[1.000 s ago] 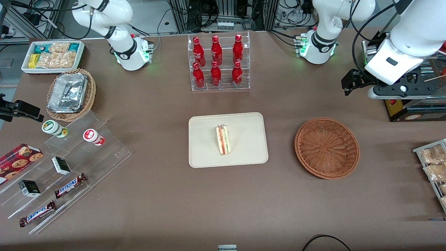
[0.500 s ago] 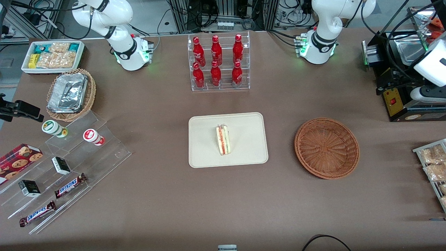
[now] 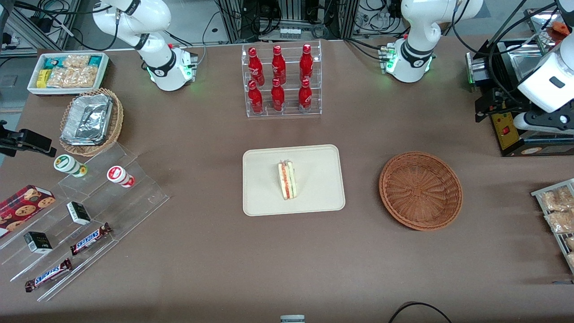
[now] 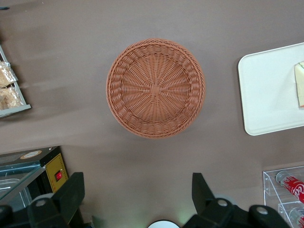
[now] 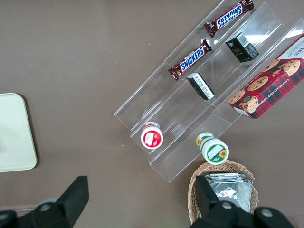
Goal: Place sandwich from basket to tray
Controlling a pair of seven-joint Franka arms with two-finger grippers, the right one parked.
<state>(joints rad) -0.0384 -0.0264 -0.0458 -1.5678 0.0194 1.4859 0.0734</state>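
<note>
Since a second ago, only the end effector (image 4: pixel 137 199) has shifted, hovering open and empty toward the working arm's end. Sandwich (image 3: pixel 287 180) lies on the tray (image 3: pixel 314 157), long axis pointing toward the camera; basket (image 3: pixel 420 190) empty beside the tray.

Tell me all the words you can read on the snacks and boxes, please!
"SNICKERS" on one brown chocolate bar on the clear plastic steps.
"SNICKERS" on the second brown chocolate bar on those steps.
"CHOCOLATE CHIP COOKIES" on the red tartan cookie box, faint.
"Coca-Cola" on a red bottle.
Small dark boxes and round-lidded cups: unreadable.
The open black robot hand, high above the table near the reddish-brown wicker basket, shows no words.
</note>
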